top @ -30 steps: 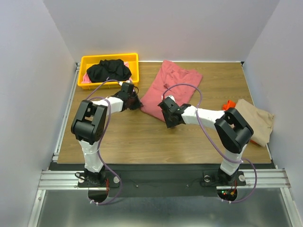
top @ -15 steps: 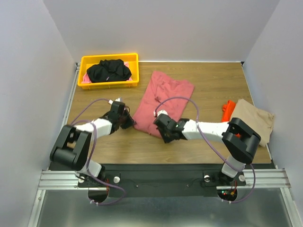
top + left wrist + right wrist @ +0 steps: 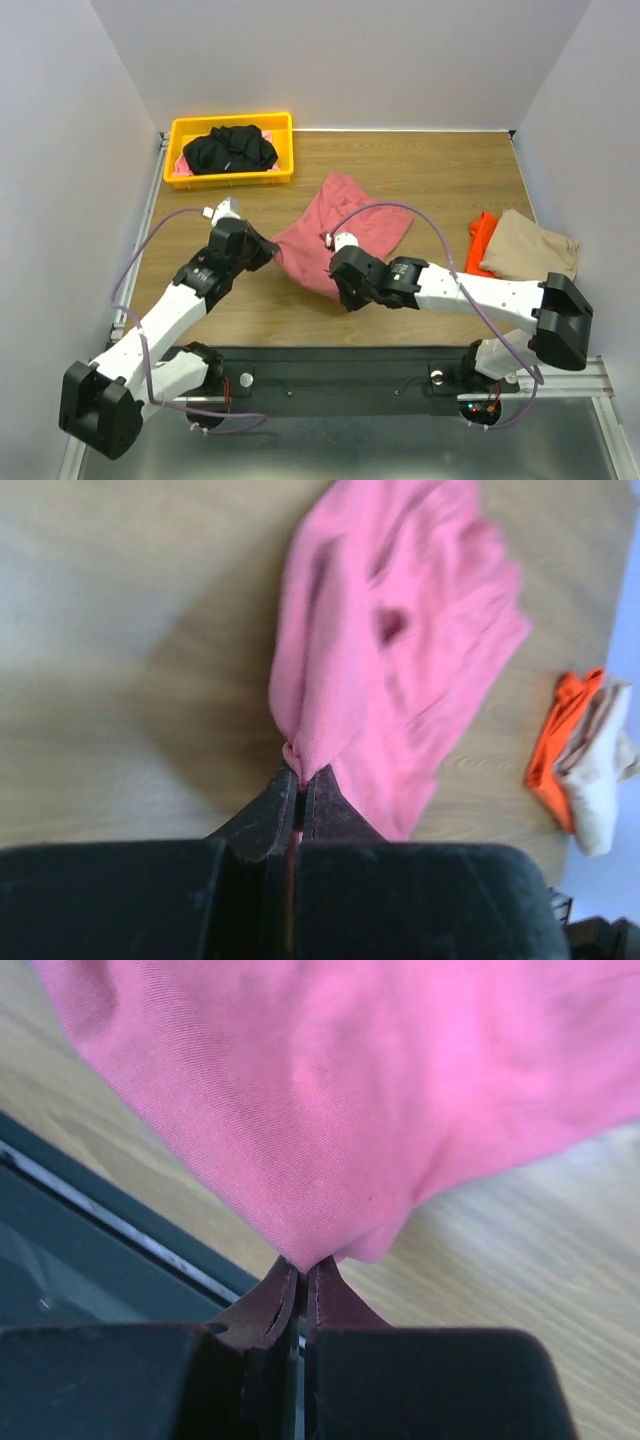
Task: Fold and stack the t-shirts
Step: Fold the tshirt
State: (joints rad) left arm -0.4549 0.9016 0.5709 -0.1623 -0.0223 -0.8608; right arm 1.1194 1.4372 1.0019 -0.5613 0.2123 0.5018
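With the left fingers [image 3: 265,820] and right fingers [image 3: 265,1305] each pinched shut on the near edge of the dusty-red t-shirt [image 3: 345,225] lying mid-bench [image 3: 440,170], the arms should probably pull evenly, spreading it taut and flat.

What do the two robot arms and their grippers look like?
Both the left arm and right arm have white tube-like links joined by chunky black joint housings. A thin purple cable loops loosely along each. The left gripper and right gripper are black blocks with two dark fingers tapering to narrow tips.
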